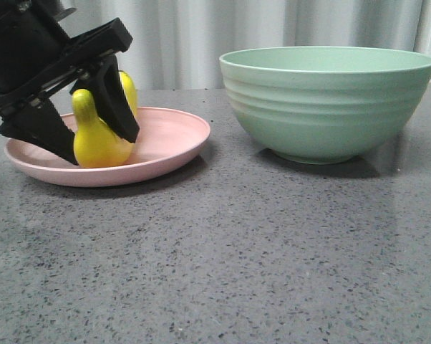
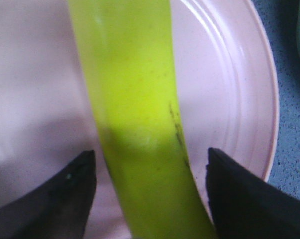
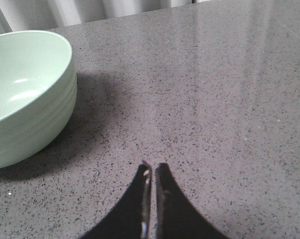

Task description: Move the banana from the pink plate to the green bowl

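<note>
Left gripper (image 1: 95, 147) is down over the pink plate (image 1: 169, 143), fingers spread wide, one black finger on each side of the banana (image 1: 97, 140). From the wrist camera there's clear pink showing between each fingertip (image 2: 65, 194) and the fruit, so nothing is clamped; the jaws straddle it without touching. The banana sits on the plate, its long axis running straight out between the fingers, away from the wrist. From the front its curve reads plainly: the fat yellow belly rests on the plate surface and a narrower end rises up beside the near finger, with another yellow stretch peeking out behind the far finger. Well off to the gripper's right stands the green bowl (image 1: 330, 100), on the grey speckled table (image 1: 223, 251), apart from the plate. Right gripper (image 3: 152, 172) hangs over bare tabletop beside the bowl, its two fingertips pressed nearly together, only a sliver between them, holding nothing.
</note>
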Available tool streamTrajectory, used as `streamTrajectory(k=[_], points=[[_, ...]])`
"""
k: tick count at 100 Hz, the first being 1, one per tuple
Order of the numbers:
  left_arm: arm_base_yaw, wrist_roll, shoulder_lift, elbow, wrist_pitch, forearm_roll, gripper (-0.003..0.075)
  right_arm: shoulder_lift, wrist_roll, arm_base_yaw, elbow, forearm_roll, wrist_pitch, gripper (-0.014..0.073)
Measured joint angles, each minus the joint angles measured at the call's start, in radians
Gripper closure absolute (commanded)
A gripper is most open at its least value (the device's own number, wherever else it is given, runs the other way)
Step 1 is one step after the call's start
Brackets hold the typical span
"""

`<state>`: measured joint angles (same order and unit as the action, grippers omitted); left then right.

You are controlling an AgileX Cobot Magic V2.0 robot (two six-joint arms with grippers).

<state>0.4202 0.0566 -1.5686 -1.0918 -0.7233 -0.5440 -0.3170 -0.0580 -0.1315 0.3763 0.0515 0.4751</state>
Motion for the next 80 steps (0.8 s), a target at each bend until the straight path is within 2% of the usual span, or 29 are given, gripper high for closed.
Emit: streamTrajectory(k=[23,37,53,80], points=[[0.000,0.000,0.000,0.000,0.003,-0.004,0.0742,0.000,0.000,0.000,0.000,0.000,0.000,0.0666],[0.000,0.000,0.000,0.000,0.006,-0.012,0.0739,0.000,0.000,0.007,0.000,-0.002,0.000,0.0666],[0.000,0.000,0.000,-0.007,-0.004,-0.016,0.0739,-0.001,0.000,0.068,0.007,-0.026,0.030,0.0666],[0.000,0.006,0.045,-0.151,-0.146,0.056,0.0739,-0.077,0.029,0.204,0.167,-0.059,0.161,0.0636]])
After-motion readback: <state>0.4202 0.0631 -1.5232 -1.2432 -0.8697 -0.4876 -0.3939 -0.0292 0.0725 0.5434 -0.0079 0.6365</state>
